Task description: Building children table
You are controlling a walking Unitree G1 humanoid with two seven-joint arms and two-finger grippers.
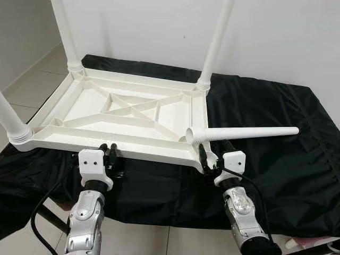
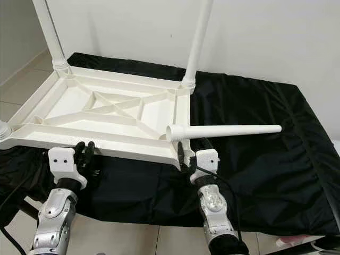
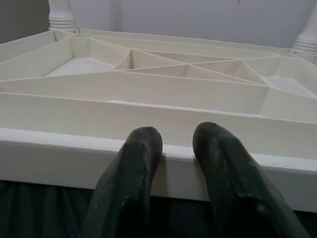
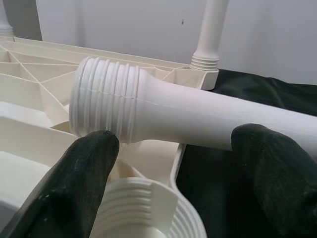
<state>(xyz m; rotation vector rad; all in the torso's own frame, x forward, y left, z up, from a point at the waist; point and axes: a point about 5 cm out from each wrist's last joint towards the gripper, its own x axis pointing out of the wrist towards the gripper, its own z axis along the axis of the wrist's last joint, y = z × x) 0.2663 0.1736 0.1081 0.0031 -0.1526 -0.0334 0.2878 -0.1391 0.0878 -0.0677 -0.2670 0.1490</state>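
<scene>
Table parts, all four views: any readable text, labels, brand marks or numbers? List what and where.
None readable.
Upturned white tabletop: plain ribbed underside, no moulded lettering that I can make out.
Loose leg lying across the corner by the right gripper: threads only, no marking.
Black cloth: no label.
Left gripper at the near rim: white mount blank, fingers unmarked.

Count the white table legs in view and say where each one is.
4. Three stand screwed into the upturned tabletop: far-left corner, far-right corner, near-left corner. The fourth leg lies loose by the near-right corner, near the right gripper.
</scene>
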